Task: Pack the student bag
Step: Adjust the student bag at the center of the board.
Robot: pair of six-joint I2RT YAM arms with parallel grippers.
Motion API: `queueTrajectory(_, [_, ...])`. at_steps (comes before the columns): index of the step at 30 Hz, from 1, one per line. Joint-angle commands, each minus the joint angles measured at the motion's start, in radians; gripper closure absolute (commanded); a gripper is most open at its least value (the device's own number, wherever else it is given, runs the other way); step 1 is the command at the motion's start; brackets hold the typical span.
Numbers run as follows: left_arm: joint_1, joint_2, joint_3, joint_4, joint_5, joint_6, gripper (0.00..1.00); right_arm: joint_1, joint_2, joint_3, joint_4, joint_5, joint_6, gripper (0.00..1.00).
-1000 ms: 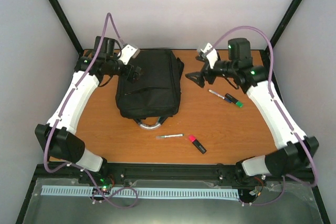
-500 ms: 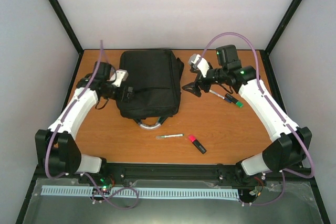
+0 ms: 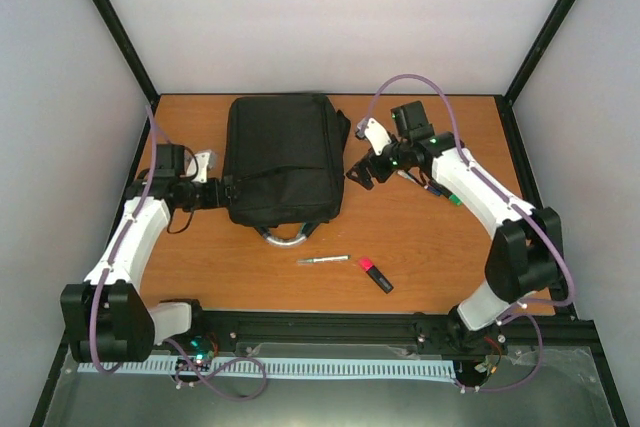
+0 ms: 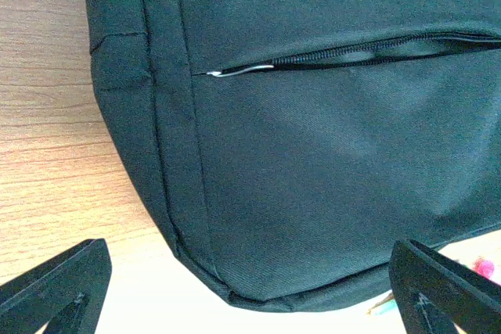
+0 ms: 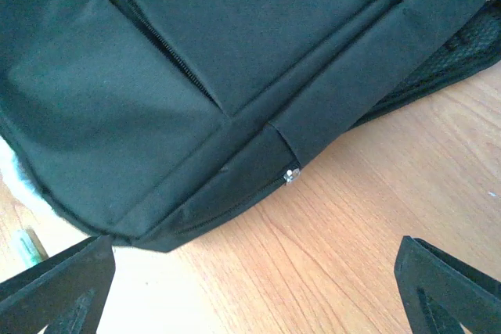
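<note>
- Bags: one student bag (image 3: pixel 285 157), black and soft, lies flat on the tabletop (image 3: pixel 420 247) squarely between the two pincers. Its single grey loop handle (image 3: pixel 283 237) pokes out on the side nearer the arm bases.
- Left pincer (image 3: pixel 230 190): it sits low at the bag's left side, jaws spread wide with nothing gripped. I cannot tell whether the tips touch the fabric.
- From the left wrist camera the bag fills the space ahead of the fingers. One zipper runs across it, ending in one silver pull (image 4: pixel 243 70).
- Right pincer (image 3: pixel 358 172): its jaws are also spread wide and empty. It hangs just beside the bag's right edge, with bare wood under its two fingers.
- Ahead of the right pincer the wrist camera shows one more zipper line (image 5: pixel 149 25). One small metal stud (image 5: pixel 292 174) sits on the side seam.
- Pens: one silver pen (image 3: pixel 323 260) lies back toward the arm bases from both pincers, somewhat closer to the right one and well apart from it.
- Highlighters: one red-and-black highlighter (image 3: pixel 376 274) lies just beside that pen without touching it, on the right pincer's side.
- Markers: one dark marker with a green end (image 3: pixel 450 196) lies on the outer side of the right pincer, partly under that arm. A second slim thing seems to lie by it, mostly hidden, so I cannot settle the count there.
</note>
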Motion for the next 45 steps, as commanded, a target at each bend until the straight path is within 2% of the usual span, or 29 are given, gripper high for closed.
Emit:
queueTrajectory(1, [0.01, -0.04, 0.005, 0.026, 0.048, -0.007, 0.0, 0.003, 0.081, 0.052, 0.054, -0.057, 0.082, 0.0])
queueTrajectory(5, [0.016, -0.057, -0.012, 0.027, -0.048, -0.018, 0.0, 0.005, 0.181, 0.079, 0.06, -0.062, 0.114, 0.0])
queueTrajectory(9, [0.048, -0.034, -0.062, 0.042, -0.062, -0.06, 0.0, 0.011, 0.27, 0.128, 0.074, -0.11, 0.155, 0.0])
queueTrajectory(13, [0.067, -0.04, -0.099, 0.102, 0.025, -0.109, 0.0, 0.024, 0.353, 0.194, 0.084, -0.131, 0.173, 0.0])
queueTrajectory(15, [0.082, -0.043, -0.114, 0.134, 0.122, -0.098, 0.0, 0.035, 0.392, 0.237, 0.087, -0.129, 0.174, 0.0])
queueTrajectory(18, [0.087, -0.042, -0.123, 0.146, 0.195, -0.07, 0.0, 0.055, 0.458, 0.305, 0.081, -0.172, 0.179, 0.0])
queueTrajectory(20, [0.087, -0.041, -0.122, 0.144, 0.197, -0.064, 0.0, 0.075, 0.488, 0.344, 0.086, -0.204, 0.183, 0.0])
queueTrajectory(25, [0.095, -0.051, -0.12, 0.13, 0.14, -0.071, 0.0, 0.171, 0.59, 0.453, 0.105, -0.17, 0.181, 0.01])
queueTrajectory(29, [0.152, -0.053, -0.118, 0.111, 0.122, -0.114, 0.0, 0.223, 0.639, 0.527, 0.114, -0.168, 0.185, 0.01])
queueTrajectory(38, [0.171, -0.086, -0.138, 0.121, 0.151, -0.096, 0.0, 0.231, 0.564, 0.554, 0.067, -0.039, 0.094, 0.0])
queueTrajectory(42, [0.17, -0.094, -0.101, 0.116, 0.223, -0.069, 0.0, 0.232, 0.476, 0.51, 0.048, 0.005, 0.086, 0.0])
queueTrajectory(45, [0.158, -0.07, -0.03, 0.066, 0.193, -0.026, 0.0, 0.231, 0.408, 0.465, 0.037, 0.014, 0.093, 0.0])
